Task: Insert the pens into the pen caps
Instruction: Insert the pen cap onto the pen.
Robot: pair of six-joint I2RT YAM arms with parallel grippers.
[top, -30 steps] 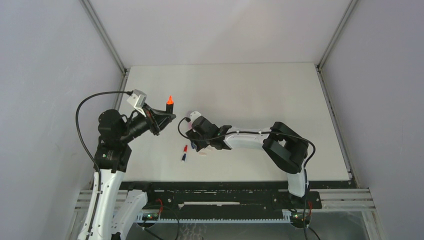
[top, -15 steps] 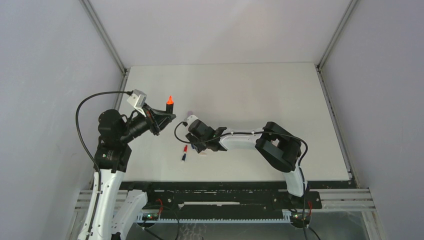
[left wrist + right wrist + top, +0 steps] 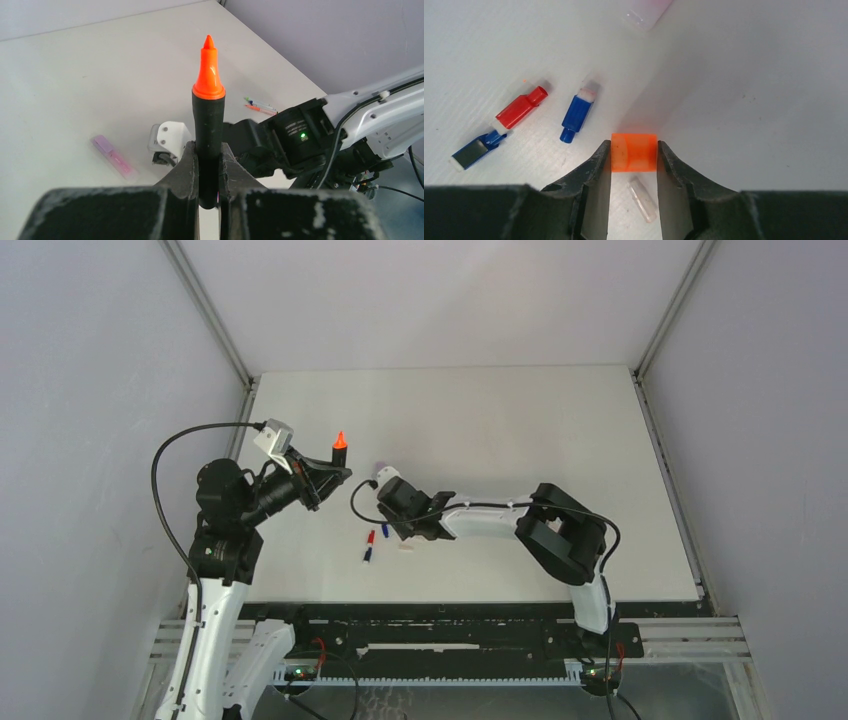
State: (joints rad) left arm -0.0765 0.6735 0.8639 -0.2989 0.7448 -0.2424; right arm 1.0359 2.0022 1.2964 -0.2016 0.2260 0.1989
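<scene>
Between right jaws, orange cap gripped; overhead hides it.

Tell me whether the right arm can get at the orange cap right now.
Likely yes: the right claw straddles the orange cap, its fingers seemingly against both sides, with nothing between. The clear cap lies close by but not in the way.

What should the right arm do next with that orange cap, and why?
Probably lift the orange cap off the table: the right end effector looks closed on both its sides, and the left end effector holds the orange-tipped highlighter upright, ready for capping.
</scene>
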